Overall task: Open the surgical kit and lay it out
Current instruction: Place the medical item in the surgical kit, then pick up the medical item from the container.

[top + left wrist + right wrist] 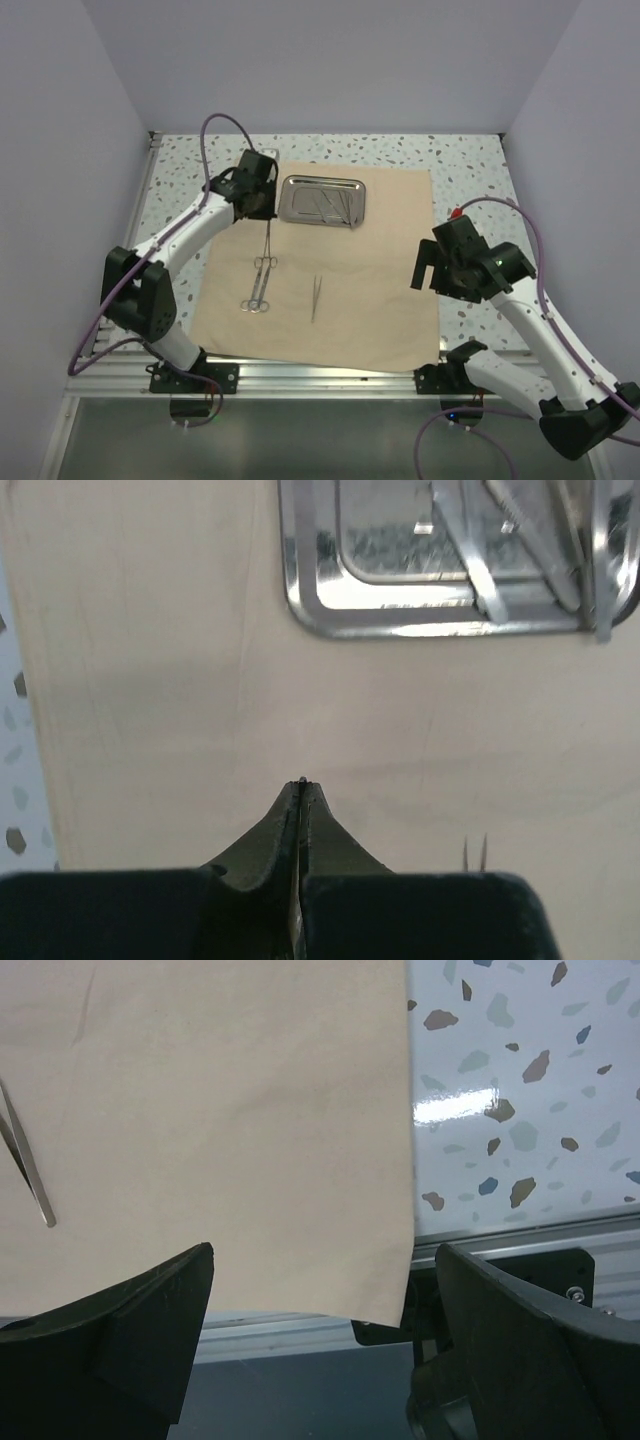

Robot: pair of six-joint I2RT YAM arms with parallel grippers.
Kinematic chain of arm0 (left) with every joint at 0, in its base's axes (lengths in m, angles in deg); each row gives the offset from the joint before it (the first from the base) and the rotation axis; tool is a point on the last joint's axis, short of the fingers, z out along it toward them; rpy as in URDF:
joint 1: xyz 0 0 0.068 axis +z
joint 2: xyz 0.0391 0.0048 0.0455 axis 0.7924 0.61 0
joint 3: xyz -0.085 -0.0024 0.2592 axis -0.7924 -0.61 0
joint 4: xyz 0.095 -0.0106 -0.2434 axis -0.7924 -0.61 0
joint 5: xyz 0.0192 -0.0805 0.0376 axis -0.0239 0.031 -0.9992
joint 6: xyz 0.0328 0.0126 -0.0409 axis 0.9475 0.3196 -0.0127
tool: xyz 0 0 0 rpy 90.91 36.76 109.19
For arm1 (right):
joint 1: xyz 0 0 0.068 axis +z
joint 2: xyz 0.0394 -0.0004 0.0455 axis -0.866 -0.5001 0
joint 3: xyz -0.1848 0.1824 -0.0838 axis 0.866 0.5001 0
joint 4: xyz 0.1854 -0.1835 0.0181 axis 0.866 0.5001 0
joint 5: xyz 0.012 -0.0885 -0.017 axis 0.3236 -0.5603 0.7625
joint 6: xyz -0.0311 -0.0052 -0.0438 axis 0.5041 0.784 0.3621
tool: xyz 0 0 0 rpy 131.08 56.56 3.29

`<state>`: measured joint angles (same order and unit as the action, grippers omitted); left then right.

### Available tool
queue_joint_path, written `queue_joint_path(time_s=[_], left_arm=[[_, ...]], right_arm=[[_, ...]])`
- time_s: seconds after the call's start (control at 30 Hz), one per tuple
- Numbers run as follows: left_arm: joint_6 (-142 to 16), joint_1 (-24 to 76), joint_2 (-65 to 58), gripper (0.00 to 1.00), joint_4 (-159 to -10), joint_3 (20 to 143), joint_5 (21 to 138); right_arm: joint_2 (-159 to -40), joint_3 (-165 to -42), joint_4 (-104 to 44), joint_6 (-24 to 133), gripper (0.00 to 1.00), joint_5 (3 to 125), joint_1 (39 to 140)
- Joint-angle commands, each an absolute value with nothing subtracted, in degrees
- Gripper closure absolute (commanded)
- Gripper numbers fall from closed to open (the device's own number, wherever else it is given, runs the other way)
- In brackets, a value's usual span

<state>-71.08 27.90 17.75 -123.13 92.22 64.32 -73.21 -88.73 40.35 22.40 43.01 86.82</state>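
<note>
The tan cloth wrap (pixel 390 260) lies spread flat. The steel tray (pixel 362 205) sits at its far edge with thin silver instruments (pixel 330 205) in it. It also shows in the left wrist view (pixel 300 580). My left gripper (pixel 266 214) is just left of the tray, shut (pixel 302 785) on a thin silver ring-handled instrument (pixel 267 240) that trails toward me over the cloth. A second ring-handled instrument (pixel 258 290) lies nearer. Tweezers (pixel 315 297) lie mid-cloth, their end in the right wrist view (pixel 25 1160). My right gripper (pixel 428 268) is open and empty above the cloth's near right corner (pixel 325 1250).
Speckled tabletop (pixel 470 170) shows to the right of and beyond the cloth. The aluminium frame rail (pixel 330 372) and the arm mounts run along the near edge. Plain walls close in the left, right and back.
</note>
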Motion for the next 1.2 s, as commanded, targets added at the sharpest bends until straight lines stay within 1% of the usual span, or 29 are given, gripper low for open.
queue_joint_path(time_s=[0.0,0.07,0.2,0.23,0.27,0.3,0.33,0.37,0.4,0.43,0.47,0.5,0.57,0.6,0.63,0.67,0.7,0.73,0.8,0.83,0.87,0.93,0.97,1.1,1.17], left_arm=[[-71.9,27.0,9.3,1.00,-119.6,80.6,63.1],[-73.0,26.9,6.5,1.00,-117.5,74.7,62.6],[-74.7,26.7,6.1,1.00,-115.5,70.4,61.5],[-74.9,26.7,6.6,0.97,-115.6,70.3,60.8],[-75.6,26.7,6.9,0.88,-115.8,70.5,60.6],[-76.1,26.7,7.0,0.78,-116.1,70.9,60.3],[-76.3,26.7,6.8,0.58,-116.6,71.2,59.9],[-76.6,26.7,6.5,0.50,-116.9,72.2,59.7],[-76.7,26.7,6.2,0.40,-117.3,72.7,59.4],[-76.6,26.7,5.5,0.13,-117.7,73.1,59.2],[-76.4,26.7,5.1,0.09,-118.3,74.4,58.8],[-76.3,26.7,4.9,0.08,-118.9,75.0,58.6],[-75.6,26.7,4.5,0.08,-120.5,76.2,58.2],[-75.5,26.7,4.3,0.08,-121.0,76.5,58.2],[-75.5,26.7,3.9,0.08,-121.7,76.6,58.2],[-75.2,26.7,3.6,0.09,-121.9,76.5,58.6],[-75.1,26.7,3.1,0.10,-122.1,76.4,59.0],[-75.1,26.7,2.7,0.10,-122.0,76.0,59.2],[-74.9,26.7,2.1,0.10,-121.6,75.3,60.0],[-74.8,26.7,1.7,0.10,-121.2,74.9,60.7],[-74.8,26.7,1.5,0.10,-121.0,74.5,60.9],[-74.3,26.7,1.5,0.11,-120.6,74.1,62.1],[-74.1,26.7,1.5,0.11,-120.4,73.9,62.7],[-73.6,26.7,1.6,0.12,-119.9,73.1,63.9],[-73.7,26.7,1.6,0.13,-120.1,73.2,64.0]], right_arm=[[-71.5,-87.0,38.8,23.3,0.04,44.7,86.5],[-71.2,-86.0,38.3,23.3,0.04,45.4,86.5],[-72.2,-85.7,33.3,24.0,0.04,47.2,86.5],[-72.9,-86.1,31.9,24.2,0.04,47.7,86.6],[-75.3,-86.3,28.9,24.9,0.05,49.4,86.5],[-76.8,-86.9,27.4,25.3,0.05,50.1,86.5],[-78.4,-88.5,26.0,25.6,0.05,50.9,86.6],[-82.7,-89.7,24.6,26.2,0.06,51.7,86.6],[-84.9,-91.1,22.0,26.7,0.07,53.1,86.5],[-87.7,-94.6,20.8,27.1,0.07,53.6,86.6],[-90.3,-96.8,19.9,28.0,0.08,54.0,86.5],[-95.9,-101.7,18.5,28.6,0.09,54.4,86.5],[-101.4,-107.0,17.6,30.0,0.12,55.2,86.7],[-104.6,-109.8,17.0,30.4,0.17,55.6,86.7],[-110.0,-115.0,16.8,30.6,0.19,55.8,86.9],[-113.1,-117.6,17.0,30.8,0.21,55.8,87.0],[-115.7,-122.6,17.0,30.9,0.25,56.9,87.1],[-121.3,-125.0,17.2,31.1,0.28,57.7,87.8],[-126.2,-129.7,18.4,31.3,0.35,57.9,88.5],[-131.5,-134.2,18.8,31.4,0.37,57.8,89.3],[-133.7,-136.5,19.3,31.6,0.38,57.0,89.8],[-138.7,-143.7,21.2,32.0,0.45,56.6,91.1],[-143.4,-148.7,22.8,32.2,0.49,56.1,91.5],[-152.2,-158.5,26.4,31.9,0.50,54.1,92.7],[-155.3,-161.0,27.2,31.7,0.50,54.1,92.7]])
